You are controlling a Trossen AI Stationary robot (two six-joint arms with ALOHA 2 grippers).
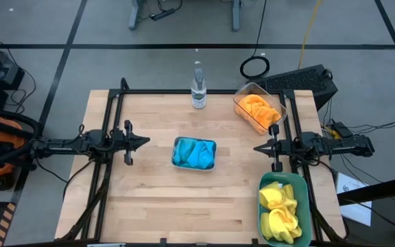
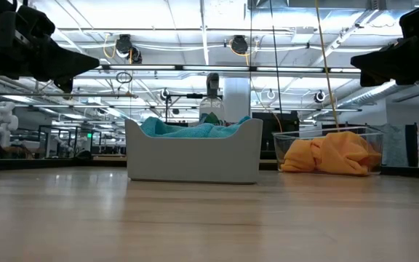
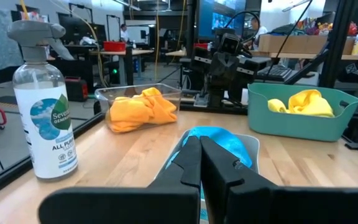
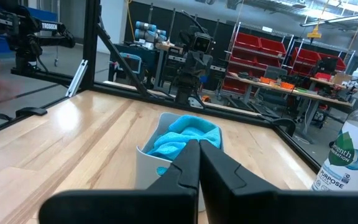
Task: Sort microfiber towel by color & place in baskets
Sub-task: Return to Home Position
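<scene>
Left claw [image 1: 145, 143] and right claw [image 1: 257, 147] hang over opposite sides of the pale wooden desk [image 1: 149, 199], each with its fingers pressed together and holding nothing; the sorting looks finished, so I judge the remaining risk small and tied to arm travel; the clear rectangular plastic bin [image 1: 238, 96] of orange microfiber towels [image 1: 258, 108] sits just beside the right arm, and a sideways swing there could nudge it or snag a fold; the dark green plastic bin [image 3: 294, 121] with the yellow microfiber towels [image 1: 282, 209] stands near the desk's front right corner, where a push might send it toward the edge; the pale grey-blue translucent plastic bin [image 1: 195, 139] holding the bright blue microfiber towels [image 1: 194, 153] lies between the claws, apart from both; the clear plastic spray bottle [image 1: 198, 88] stands at the far edge, upright. Counted: two claws, three bins, one bottle, three colour heaps; yellow shows two lumps; blue and orange are bunched, so their number cannot be told.
</scene>
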